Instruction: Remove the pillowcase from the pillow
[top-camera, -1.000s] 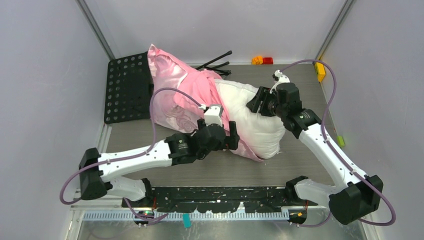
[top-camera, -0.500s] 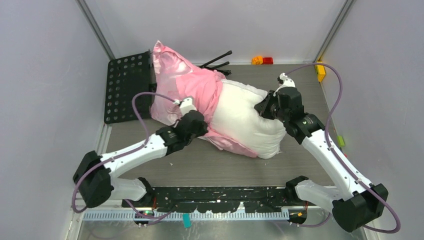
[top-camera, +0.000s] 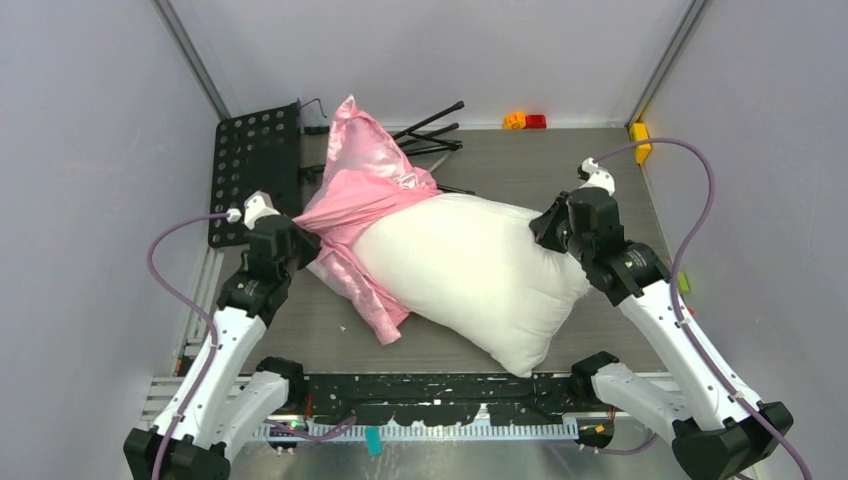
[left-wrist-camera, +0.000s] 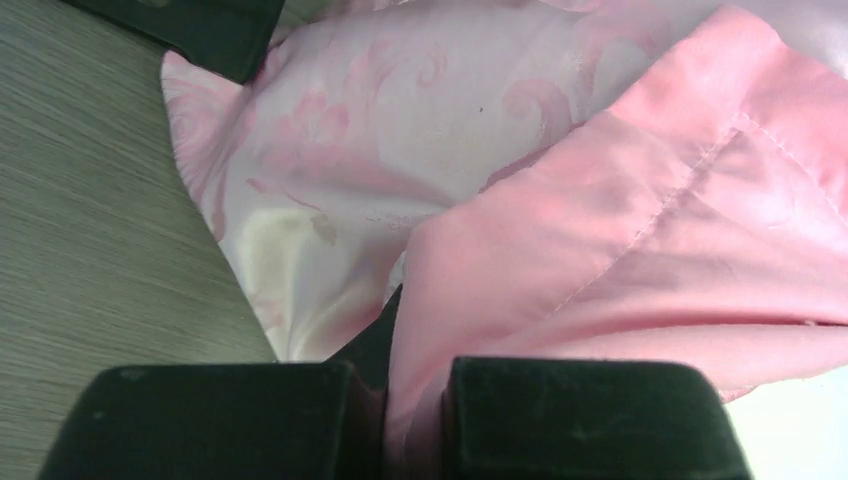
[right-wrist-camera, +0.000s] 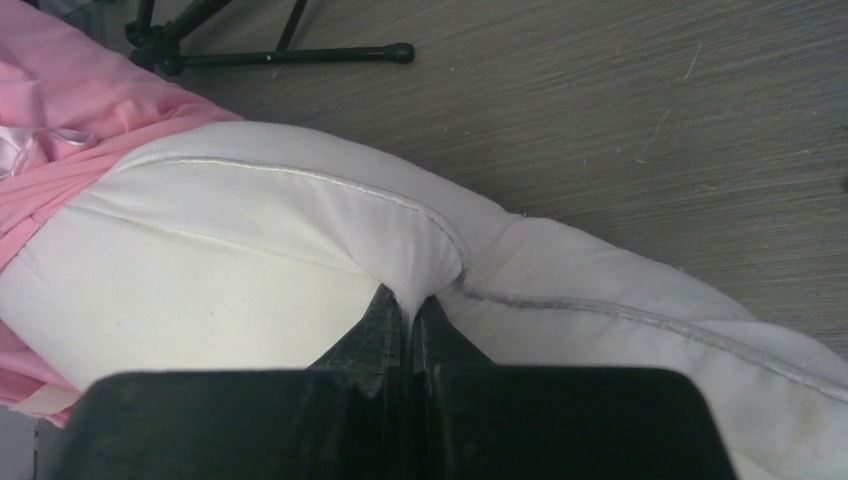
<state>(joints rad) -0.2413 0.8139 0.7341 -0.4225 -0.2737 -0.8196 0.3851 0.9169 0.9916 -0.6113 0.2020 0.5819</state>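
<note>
The white pillow (top-camera: 470, 270) lies across the middle of the table, most of it bare. The pink satin pillowcase (top-camera: 365, 190) still covers its far-left end and bunches up toward the back. At the table's left, my left gripper (top-camera: 298, 240) is shut on the pillowcase (left-wrist-camera: 620, 230), a fold of pink cloth pinched between its fingers. My right gripper (top-camera: 548, 225) is shut on the pillow (right-wrist-camera: 250, 270) at its right seam, with white fabric drawn into the closed jaws.
A black perforated plate (top-camera: 255, 165) lies at the back left, beside the pillowcase. A folded black tripod (top-camera: 430, 135) sits behind the pillow. Small yellow and red blocks (top-camera: 525, 121) rest by the back wall, and a yellow block (top-camera: 640, 140) at the right.
Both grippers closed. The left arm swung far left pulling the pillowcase off, while the right held the pillow, so much more white pillow is bare now.
</note>
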